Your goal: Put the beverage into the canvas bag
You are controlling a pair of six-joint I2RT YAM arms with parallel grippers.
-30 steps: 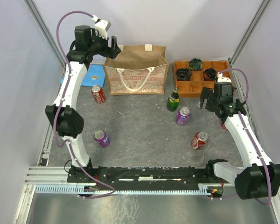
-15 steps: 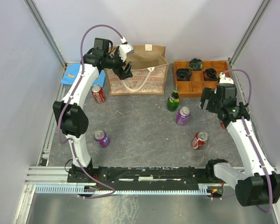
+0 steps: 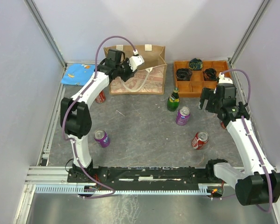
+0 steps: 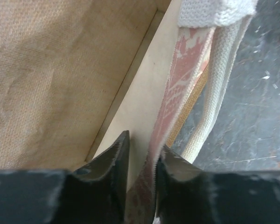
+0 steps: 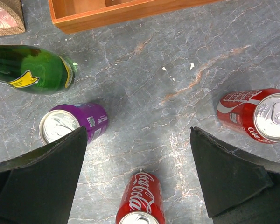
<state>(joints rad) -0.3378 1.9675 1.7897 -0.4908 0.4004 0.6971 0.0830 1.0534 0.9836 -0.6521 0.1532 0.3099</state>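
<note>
The canvas bag [image 3: 147,85] stands open at the back of the table, tan with a pale patterned front and rope handles. My left gripper [image 3: 130,70] reaches over its front left rim. In the left wrist view the left gripper [image 4: 145,139] is shut on the bag's front panel [image 4: 175,93], one finger inside and one outside, beside a rope handle [image 4: 214,98]. My right gripper [image 3: 210,100] hangs open and empty above the table. Below the right gripper [image 5: 138,128] stand a red can [image 5: 140,198], a purple can [image 5: 72,123], another red can [image 5: 259,114] and a green bottle [image 5: 32,70].
A wooden tray [image 3: 196,93] with dark items in its compartments sits at the back right. A blue cloth [image 3: 79,73] lies at the back left. A red can [image 3: 101,96] stands by the left arm and a purple can [image 3: 101,138] nearer the front left.
My left arm swung right from beside the bag to its front rim, and its jaws narrowed onto the front panel. The bag's front now leans. The right arm barely moved.
</note>
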